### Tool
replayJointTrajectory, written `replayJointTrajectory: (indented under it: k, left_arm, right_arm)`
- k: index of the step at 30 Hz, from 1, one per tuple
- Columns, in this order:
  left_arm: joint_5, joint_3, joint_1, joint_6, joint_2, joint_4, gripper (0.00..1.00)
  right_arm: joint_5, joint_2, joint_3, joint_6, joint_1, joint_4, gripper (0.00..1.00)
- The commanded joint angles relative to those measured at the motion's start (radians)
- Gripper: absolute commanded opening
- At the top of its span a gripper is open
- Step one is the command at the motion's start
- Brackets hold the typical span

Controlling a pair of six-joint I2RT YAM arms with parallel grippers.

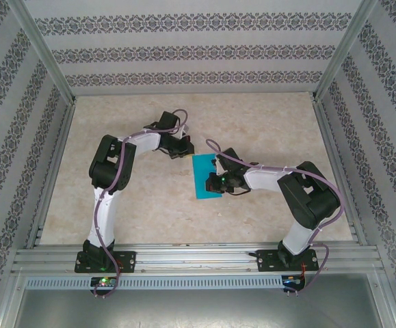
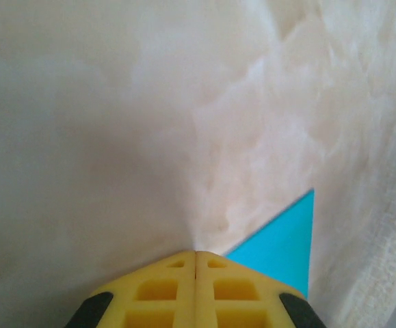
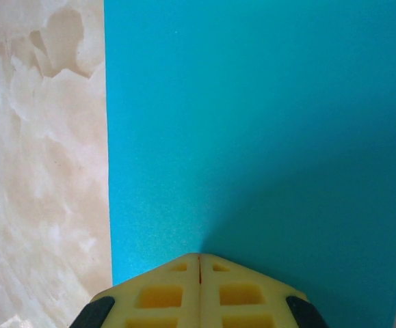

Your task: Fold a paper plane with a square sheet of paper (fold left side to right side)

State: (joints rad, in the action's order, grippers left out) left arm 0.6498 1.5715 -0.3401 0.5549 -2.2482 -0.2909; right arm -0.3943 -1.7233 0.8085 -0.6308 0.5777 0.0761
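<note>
**Two Shut Grippers by the Blue Paper**

We saw a big pale table [image 1: 252,116] under the blue paper [image 1: 202,171]. The paper lay flat on it, between the two arms. It looked taller than it was wide.

The left arm [image 1: 109,178] stood to the left of the paper and bent over toward it. The right arm [image 1: 300,198] stood to the right of the paper and reached in from that side.

The left gripper [image 2: 195,254] was just beside the paper's far left corner. Its yellow fingers [image 2: 156,290] were pressed tight together and held nothing. Its tip pointed down at the bare table next to the paper. A pointed bit of blue showed to its right.

The right gripper [image 3: 199,257] was over the paper, near its right side. Its fingers were shut tight too, with nothing between them. The tip was very low over the paper, with a dark shadow around it. We could not tell if it touched the paper.
</note>
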Motion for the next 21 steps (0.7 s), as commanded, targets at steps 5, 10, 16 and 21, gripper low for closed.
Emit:
replayJointTrajectory:
  k: [5, 10, 16, 21]
  left_arm:
    - [-0.13, 0.055, 0.051, -0.049, -0.024, -0.017, 0.0]
    - [-0.123, -0.057, 0.047, -0.049, 0.124, 0.03, 0.0]
    - [-0.091, -0.272, -0.001, 0.002, 0.323, 0.093, 0.0]
    - [-0.076, -0.366, -0.08, 0.073, 0.36, 0.135, 0.0]
  right_arm:
    - [0.032, -0.058, -0.074, -0.058, -0.004, 0.141, 0.0]
    - [0.011, -0.053, -0.08, -0.114, -0.004, 0.057, 0.0]
    - [0.015, -0.053, -0.068, -0.143, -0.005, 0.009, 0.0]
    - [0.029, -0.058, -0.066, -0.14, -0.004, 0.01, 0.0]
